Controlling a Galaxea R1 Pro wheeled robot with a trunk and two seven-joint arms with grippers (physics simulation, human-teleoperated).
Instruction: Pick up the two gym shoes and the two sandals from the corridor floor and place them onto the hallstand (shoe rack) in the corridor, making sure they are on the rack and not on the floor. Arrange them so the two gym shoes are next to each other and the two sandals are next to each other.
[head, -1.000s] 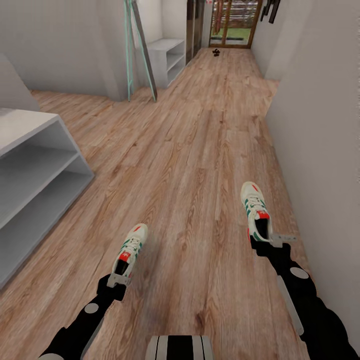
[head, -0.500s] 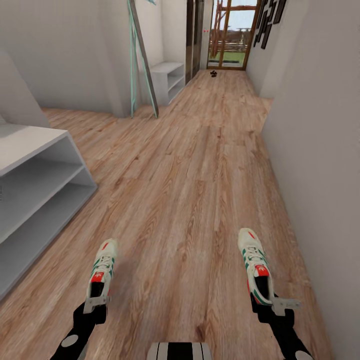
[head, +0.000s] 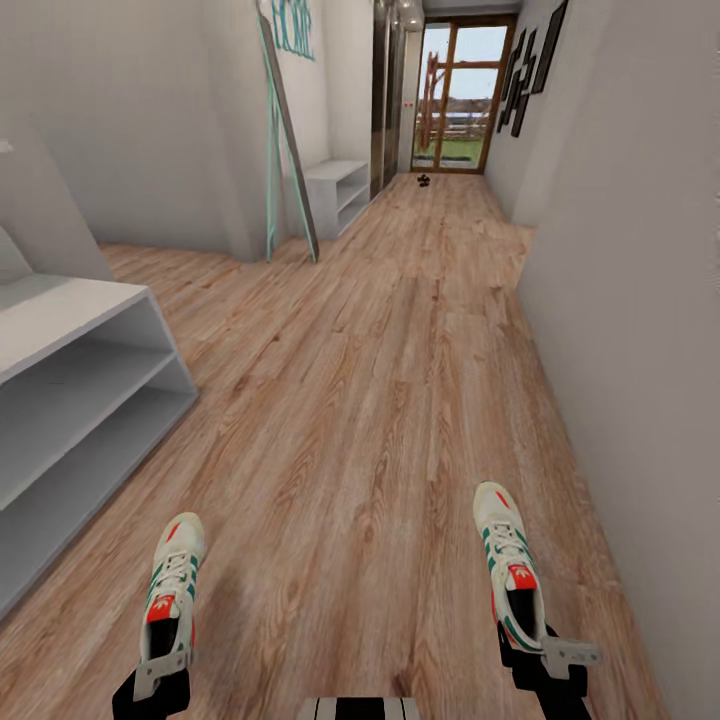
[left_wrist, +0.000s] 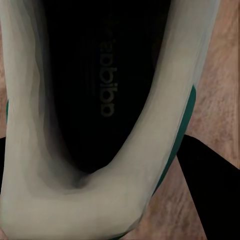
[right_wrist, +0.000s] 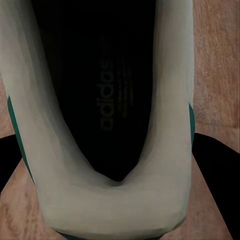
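Over the last second the view lifted along the corridor floor (head: 400, 330), while the left gripper (head: 150, 690) and right gripper (head: 545, 660) kept their fingers clamped on the two gym shoes (head: 172, 590), carried low, so racking them remained undone.

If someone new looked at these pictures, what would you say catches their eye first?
Two gym shoes, held by their heels, one in the left gripper and one in the right gripper, low in the head view: the left shoe and the right shoe over the wood floor. A grey rack stands at the left, and small dark things lie far down the corridor.
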